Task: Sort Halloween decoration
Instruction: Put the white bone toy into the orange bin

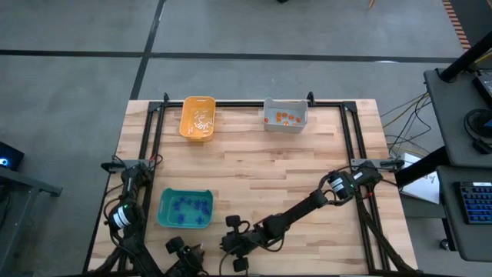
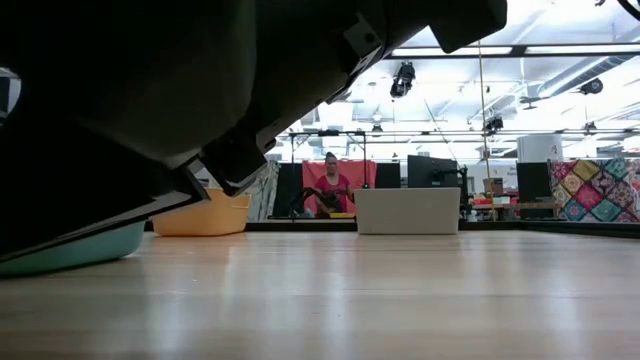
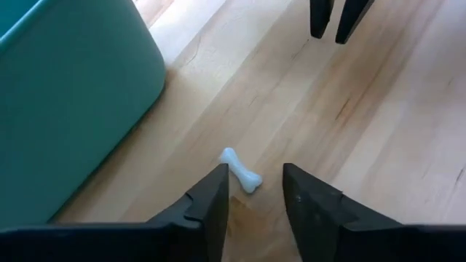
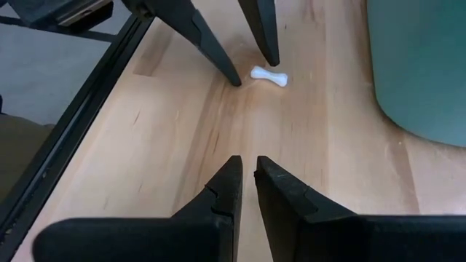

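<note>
A small white bone [image 3: 241,170] lay on the surface just beside the teal bin [image 3: 65,94], so the left end effector [image 3: 255,191], fingers parted around it, needed centring before closing, while the right end effector [image 4: 248,177] waited nearby, nearly shut and empty.

My left claw [image 3: 255,191] stands with fingers parted over the wooden bench [image 3: 378,124]. A small white bone [image 3: 241,172] lies flat just ahead of them. Teal bin [image 3: 69,87] fills the frame's upper left. The right claw [image 3: 336,20] shows at top.
</note>
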Action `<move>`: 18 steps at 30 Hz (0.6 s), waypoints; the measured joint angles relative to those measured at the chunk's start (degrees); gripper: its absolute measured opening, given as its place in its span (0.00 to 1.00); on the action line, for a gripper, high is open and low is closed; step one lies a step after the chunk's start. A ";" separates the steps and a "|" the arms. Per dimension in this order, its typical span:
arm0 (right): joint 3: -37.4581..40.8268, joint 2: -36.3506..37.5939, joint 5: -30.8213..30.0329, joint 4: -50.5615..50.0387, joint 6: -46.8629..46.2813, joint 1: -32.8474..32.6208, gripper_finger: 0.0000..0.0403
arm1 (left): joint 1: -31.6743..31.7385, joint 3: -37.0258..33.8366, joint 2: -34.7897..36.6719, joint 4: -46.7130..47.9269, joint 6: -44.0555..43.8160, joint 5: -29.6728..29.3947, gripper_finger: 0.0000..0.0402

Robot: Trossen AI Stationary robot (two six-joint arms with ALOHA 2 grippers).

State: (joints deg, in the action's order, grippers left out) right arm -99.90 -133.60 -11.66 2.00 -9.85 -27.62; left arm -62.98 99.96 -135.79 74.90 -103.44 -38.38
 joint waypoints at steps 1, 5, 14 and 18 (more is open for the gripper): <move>0.00 -0.02 0.00 0.00 0.00 0.00 0.09 | 0.00 0.00 0.00 0.04 -0.09 0.11 0.27; -0.02 -0.01 -0.02 0.00 0.00 0.00 0.09 | 0.02 0.00 -0.04 0.13 -0.61 0.37 0.17; -0.02 0.00 0.00 0.02 0.29 0.00 0.09 | 0.02 -0.02 -0.04 0.22 -1.16 0.53 0.01; -0.08 0.00 0.00 0.00 0.49 0.00 0.09 | 0.02 0.20 -0.04 0.57 -1.49 0.56 0.01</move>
State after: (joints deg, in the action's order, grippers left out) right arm -99.98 -133.60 -11.66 2.00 -9.36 -27.62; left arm -62.96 100.16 -135.83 75.47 -104.92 -37.82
